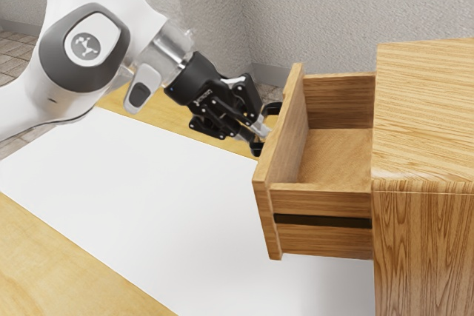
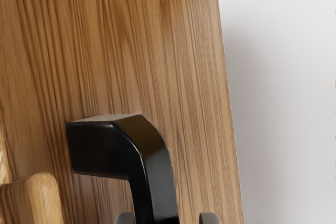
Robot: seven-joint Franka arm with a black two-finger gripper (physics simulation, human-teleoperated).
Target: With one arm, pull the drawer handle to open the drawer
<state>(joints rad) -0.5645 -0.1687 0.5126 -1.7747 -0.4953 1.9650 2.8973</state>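
- The arm [image 1: 81,57] comes in from the exterior view's left and reaches toward its right; its pincer [image 1: 258,129] sits right at the outer face of the drawer front [image 1: 285,135], about midway up that panel
- The drawer [image 1: 337,157] stands well out of the wooden cabinet [image 1: 422,153] at the exterior view's right; its wooden floor and side walls show from above; a dark groove [image 1: 322,221] runs along its near side wall
- The handle [image 2: 144,163] is a black bent bar fixed to the drawer front; in the wrist view it stands off the wood grain, turns a corner and runs toward the hand; in the exterior view a small black part of it shows just below the pincer
- The pincer is at the handle; whether it is clamped on the bar or merely around it cannot be told
- Edges: the front's top edge rises above the pincer; its lower corner hangs over the white mat [image 1: 148,205], apart from it; in the wrist view the front's bottom edge runs near the handle, with white mat beyond it
- Open room: the mat stretches wide beneath the arm and toward the exterior view's left; a strip of wooden table [image 1: 44,271] borders it on the near side; the wall [image 1: 333,5] stands behind the drawer and cabinet
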